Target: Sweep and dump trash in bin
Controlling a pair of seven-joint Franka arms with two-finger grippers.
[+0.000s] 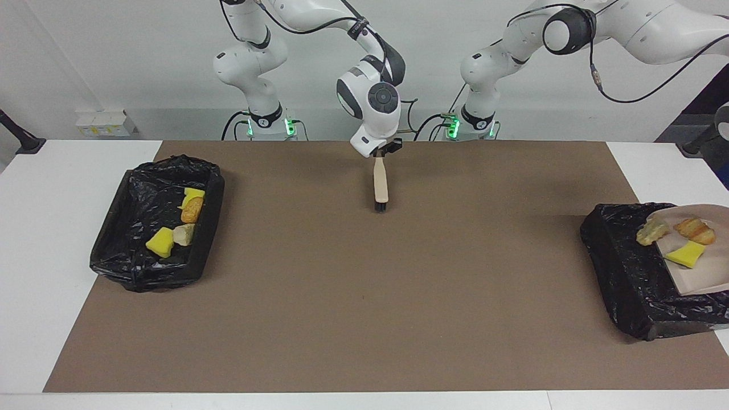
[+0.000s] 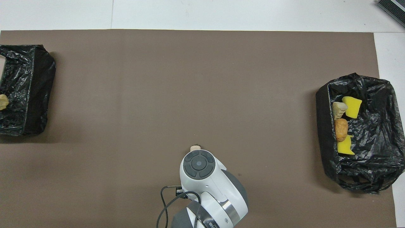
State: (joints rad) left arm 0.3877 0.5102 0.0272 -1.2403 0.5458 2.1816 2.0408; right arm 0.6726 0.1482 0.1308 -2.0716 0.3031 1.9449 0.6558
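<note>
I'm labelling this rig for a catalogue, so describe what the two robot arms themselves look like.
Both arms are glossy white, rounded segments with dark grey joint bands. The right arm ends in a grey round cap with a ring of buttons, and a small black tool sits under it. Thin black cables loop along both arms. Green lights glow at each base. The left arm shows a dark round joint cap.
</note>
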